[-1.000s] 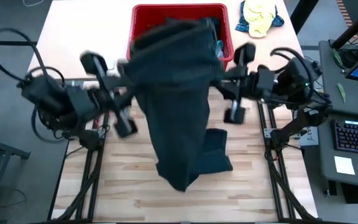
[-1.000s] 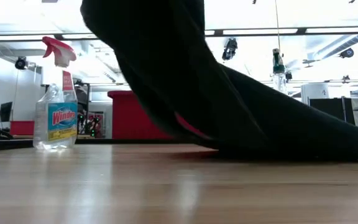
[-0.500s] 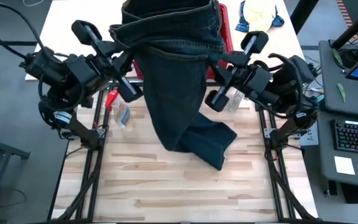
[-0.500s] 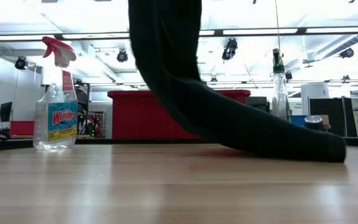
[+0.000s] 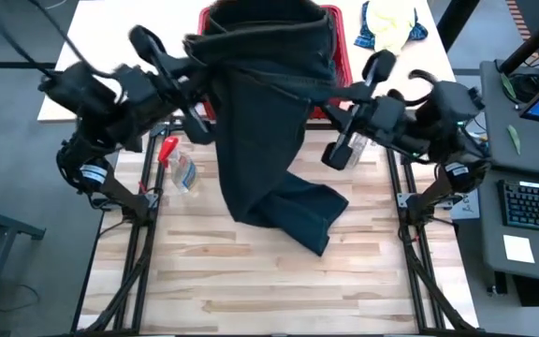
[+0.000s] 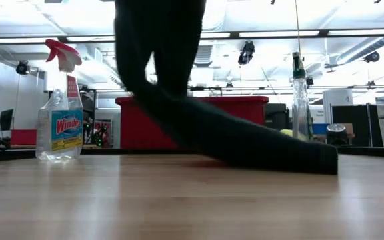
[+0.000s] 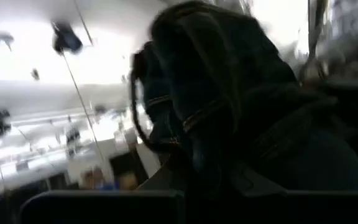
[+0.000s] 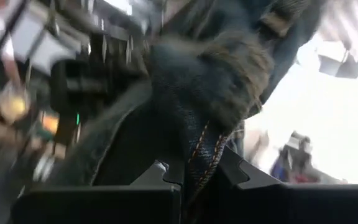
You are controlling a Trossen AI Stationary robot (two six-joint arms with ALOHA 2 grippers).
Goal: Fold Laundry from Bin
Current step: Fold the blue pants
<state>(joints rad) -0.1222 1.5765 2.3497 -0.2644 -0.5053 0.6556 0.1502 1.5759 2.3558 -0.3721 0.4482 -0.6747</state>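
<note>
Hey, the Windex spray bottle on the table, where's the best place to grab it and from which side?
Probably the narrow neck just under the red trigger head of the spray bottle. In the low view it stands upright on the table, so a level approach from the side would fit. The neck is slimmer than the wide body, so the fingers should close round it more easily.

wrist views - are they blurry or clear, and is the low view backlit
Left wrist view: heavily motion-blurred, the dark garment smeared. Right wrist view: blurred too, though orange stitching near the right gripper reads. Low view: bright ceiling lights silhouette the garment; the spray bottle stays sharp.
</note>
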